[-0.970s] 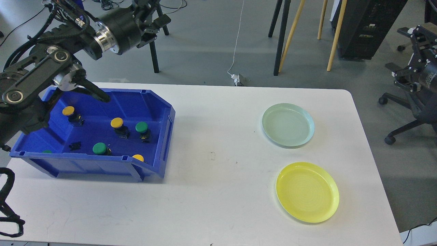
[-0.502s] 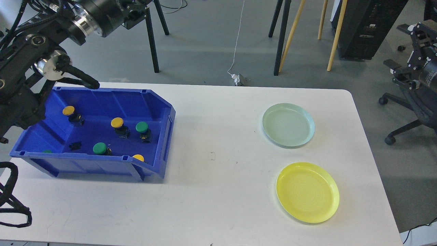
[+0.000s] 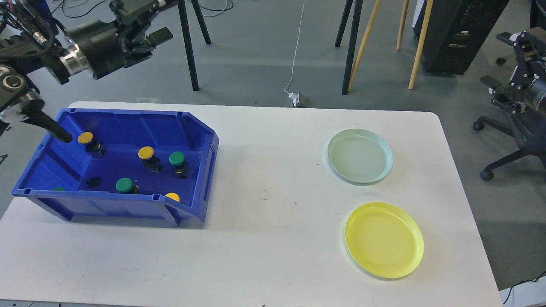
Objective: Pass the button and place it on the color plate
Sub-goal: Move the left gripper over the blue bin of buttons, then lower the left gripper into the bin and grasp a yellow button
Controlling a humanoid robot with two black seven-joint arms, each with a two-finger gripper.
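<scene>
From the head view, your left gripper (image 3: 147, 32) hangs high above the back of the blue bin (image 3: 204, 170), off past the bench (image 3: 264, 256) edge. Its jaws look apart with nothing between them, though they are dark and partly end-on, so take that loosely. The right gripper (image 3: 497, 91) sits at the far right edge of the frame, well away from the bench — its jaws stand open and empty.

The buttons are all in the bin: a yellow button (image 3: 85, 138) at the back left, another yellow button (image 3: 146, 152) mid-bin, a green button (image 3: 177, 158) just beside it, a second green button (image 3: 124, 185) nearer the front, and one more yellow cap (image 3: 172, 196) half hidden by the front wall. The green plate (image 3: 379, 147) and the yellow plate (image 3: 409, 232) lie bare on the right, well apart from the bin.

What could go wrong:
- A black link of the left arm (image 3: 53, 130) reaches over the bin's left wall, close to the back-left yellow button — a careless drop could knock the button or shove the bin.
- The mid yellow and green buttons stand close, so a wide approach may catch both.
- The handover happens over open bench; a loose pinch on a round cap could let it roll off.
- A colour mix-up at the plates.
</scene>
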